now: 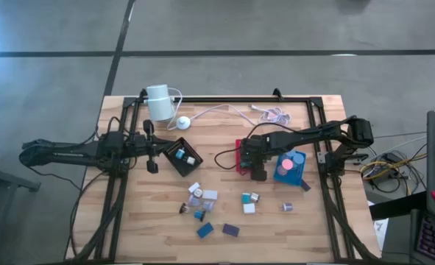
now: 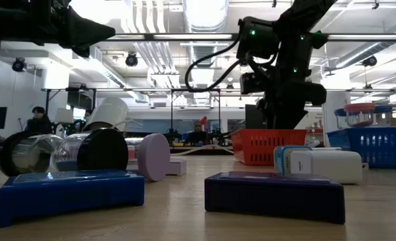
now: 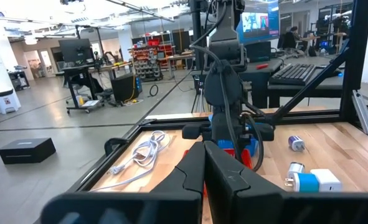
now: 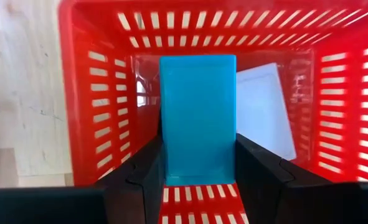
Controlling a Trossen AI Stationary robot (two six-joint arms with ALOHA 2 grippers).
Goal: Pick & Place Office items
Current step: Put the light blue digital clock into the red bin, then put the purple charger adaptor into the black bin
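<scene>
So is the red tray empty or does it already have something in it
Not empty: a white piece lies inside the red tray, beside the teal block gripped by the right gripper.

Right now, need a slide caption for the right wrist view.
Right gripper holds a teal block over the red basket, a white piece already inside.

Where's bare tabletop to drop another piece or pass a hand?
Free: the wood strip between the black tray and the red basket, and the front right corner past the small cylinder. Crowded: the loose pieces mid-front around the teal block, and the red basket, where the right gripper holds a teal block.
</scene>
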